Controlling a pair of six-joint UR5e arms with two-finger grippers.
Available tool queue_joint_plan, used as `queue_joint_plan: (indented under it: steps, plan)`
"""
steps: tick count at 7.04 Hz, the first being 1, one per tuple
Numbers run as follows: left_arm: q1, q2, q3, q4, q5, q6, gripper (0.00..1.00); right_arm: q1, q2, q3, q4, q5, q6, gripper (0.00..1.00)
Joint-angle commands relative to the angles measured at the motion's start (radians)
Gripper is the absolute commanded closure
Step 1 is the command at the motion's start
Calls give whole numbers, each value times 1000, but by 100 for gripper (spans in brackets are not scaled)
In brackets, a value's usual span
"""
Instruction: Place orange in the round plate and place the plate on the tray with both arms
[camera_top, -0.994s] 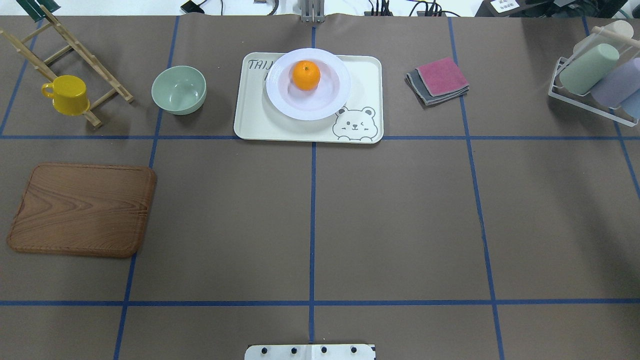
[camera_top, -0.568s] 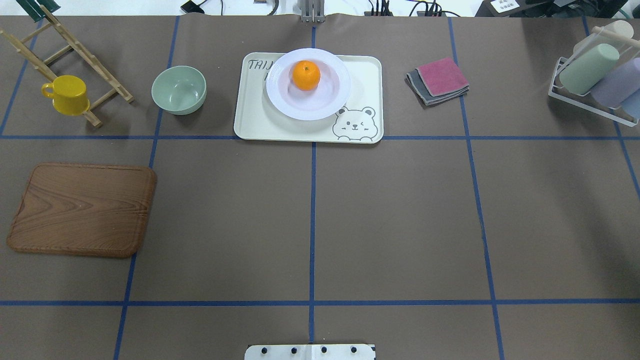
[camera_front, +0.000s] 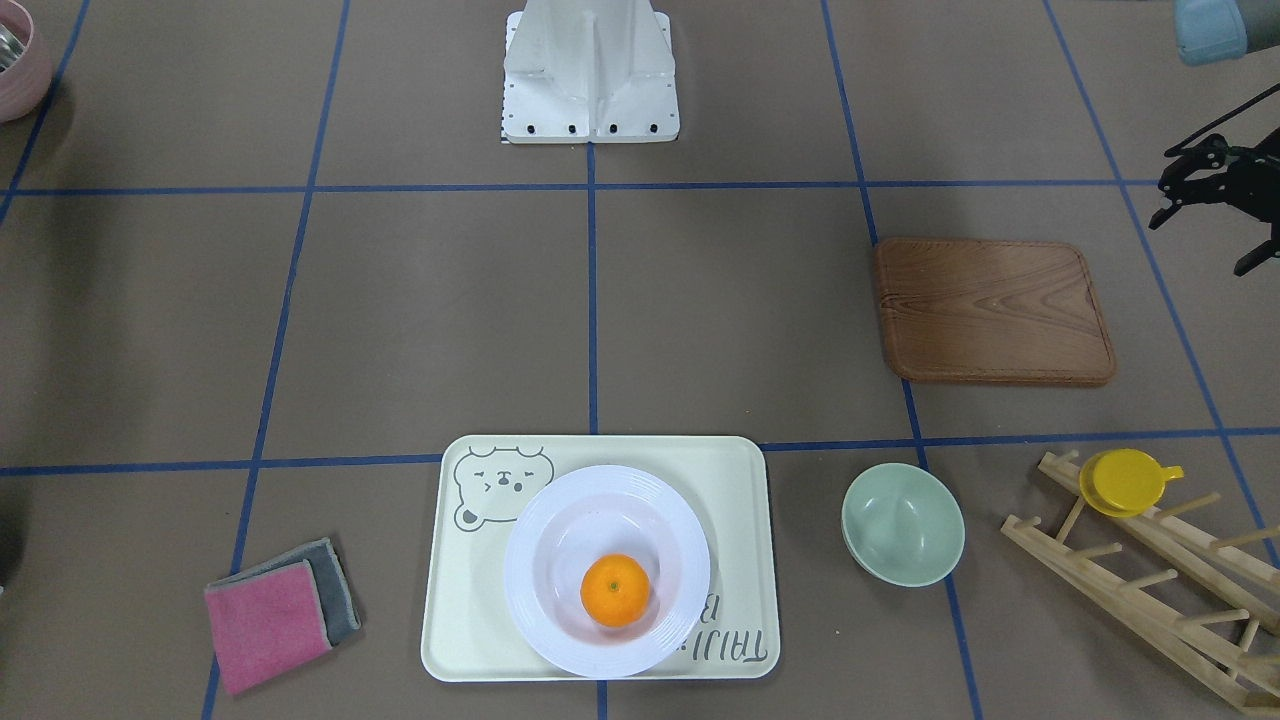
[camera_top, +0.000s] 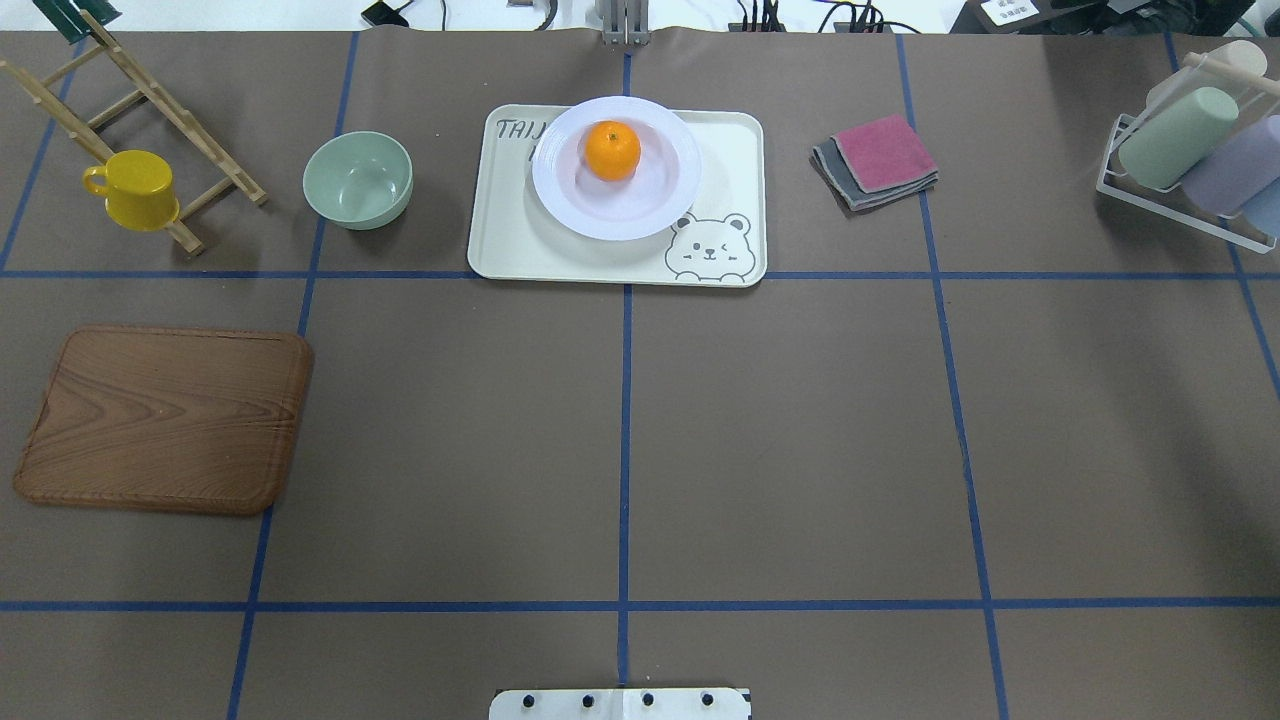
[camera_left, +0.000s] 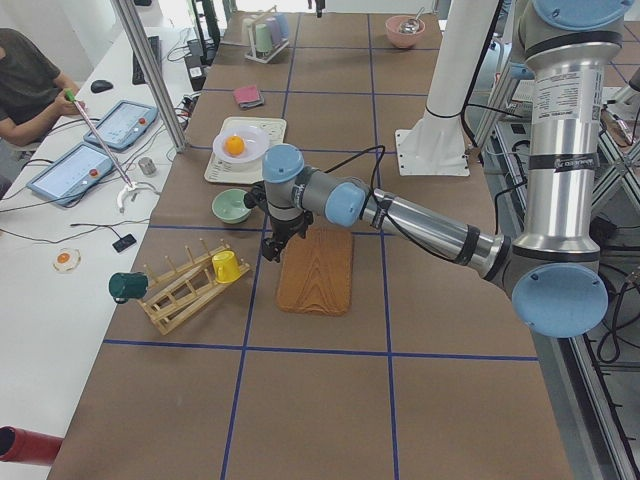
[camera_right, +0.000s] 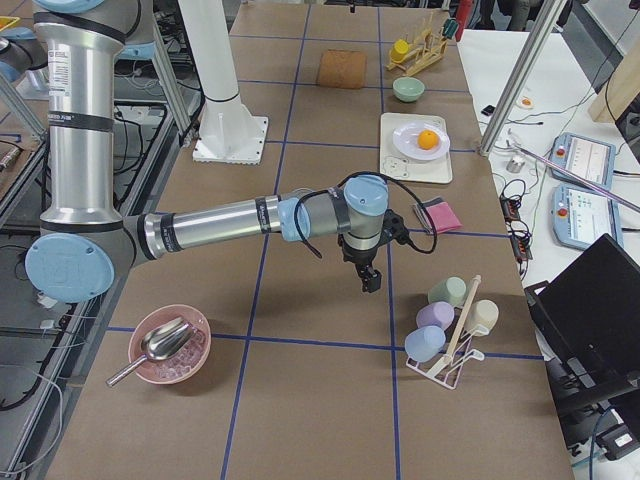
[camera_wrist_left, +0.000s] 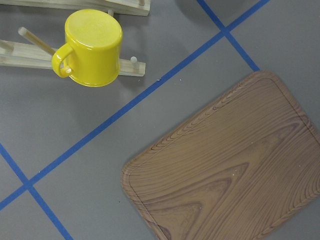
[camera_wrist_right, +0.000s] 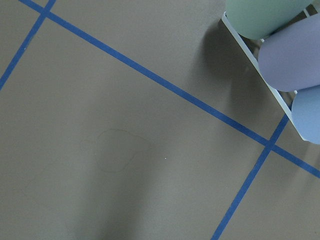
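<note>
Brown-papered table (camera_top: 800, 450), blue tape grid.

- Orange (camera_top: 612, 150): lies in the round plate (camera_top: 560, 208). The plate stands on the tray (camera_top: 510, 240) and covers part of its lettering.
- Left gripper (camera_front: 1200, 243): cut off by the front view's edge, fingers spread, empty, beside the wooden board (camera_front: 995, 310).
- Right gripper (camera_right: 368, 278): side view only, open, near the cup rack (camera_right: 450, 330).
- Around: green bowl (camera_top: 358, 180), yellow cup (camera_top: 135, 190) on the wooden rack (camera_top: 200, 133), folded cloths (camera_top: 880, 160).

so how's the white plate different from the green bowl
The round plate is white, wide and shallow with a ridged rim; the pale-green bowl is smaller, deeper and smooth. The plate sits on the tray holding the orange; the bowl stands empty on the table beside it. Both are round and upright.
</note>
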Motion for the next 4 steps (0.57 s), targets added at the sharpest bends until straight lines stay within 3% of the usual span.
queue_joint_plan:
  steps: [1, 4]
  plan:
    - [-1, -4, -17, -1, 1, -1, 1, 0, 0, 1, 1, 1, 0, 0]
    - [-1, -14, -18, 1, 1, -1, 1, 0, 6, 1, 1, 1, -6, 0]
